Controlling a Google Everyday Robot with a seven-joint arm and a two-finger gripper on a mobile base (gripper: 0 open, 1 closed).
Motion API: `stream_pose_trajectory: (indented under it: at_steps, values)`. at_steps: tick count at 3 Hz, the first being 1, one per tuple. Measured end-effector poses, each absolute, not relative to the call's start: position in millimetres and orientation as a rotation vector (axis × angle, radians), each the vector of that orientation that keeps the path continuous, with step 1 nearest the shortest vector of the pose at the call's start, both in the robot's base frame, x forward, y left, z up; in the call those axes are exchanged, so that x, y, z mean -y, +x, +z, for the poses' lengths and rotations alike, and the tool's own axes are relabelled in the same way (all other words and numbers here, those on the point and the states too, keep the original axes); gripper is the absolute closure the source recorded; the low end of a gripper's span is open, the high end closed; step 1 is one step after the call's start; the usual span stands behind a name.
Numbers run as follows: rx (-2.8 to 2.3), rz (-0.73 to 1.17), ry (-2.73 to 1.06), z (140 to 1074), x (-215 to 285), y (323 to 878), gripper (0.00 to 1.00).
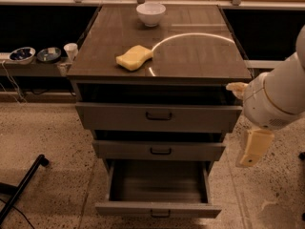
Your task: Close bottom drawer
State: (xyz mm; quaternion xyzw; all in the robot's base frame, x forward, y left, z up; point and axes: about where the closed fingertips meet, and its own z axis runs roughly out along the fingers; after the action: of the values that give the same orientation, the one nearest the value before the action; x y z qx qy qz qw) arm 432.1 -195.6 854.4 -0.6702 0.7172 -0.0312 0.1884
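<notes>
Bottom drawer (143,208): lowest in cabinet (200,56), pulled well out, interior exposed, small black handle on its front panel. Gripper (253,148): hanging right of cabinet at middle-drawer height, not touching it; fully open. Yellow sponge (133,57) and white bowl (151,13) on cabinet top.

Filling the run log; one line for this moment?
bottom drawer: pulled out | gripper: right of cabinet, not touching drawer | step: not yet closed
</notes>
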Motion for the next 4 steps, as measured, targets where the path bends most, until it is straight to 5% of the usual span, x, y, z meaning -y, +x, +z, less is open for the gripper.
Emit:
stream_pose_trajectory:
  at_steps: [2,4]
  values:
    - [-1.921,0.162,-2.088,661.5,144.1,417.5,0.00]
    - [-1.767,0.384,-2.166,619.7,142.7,406.2,0.00]
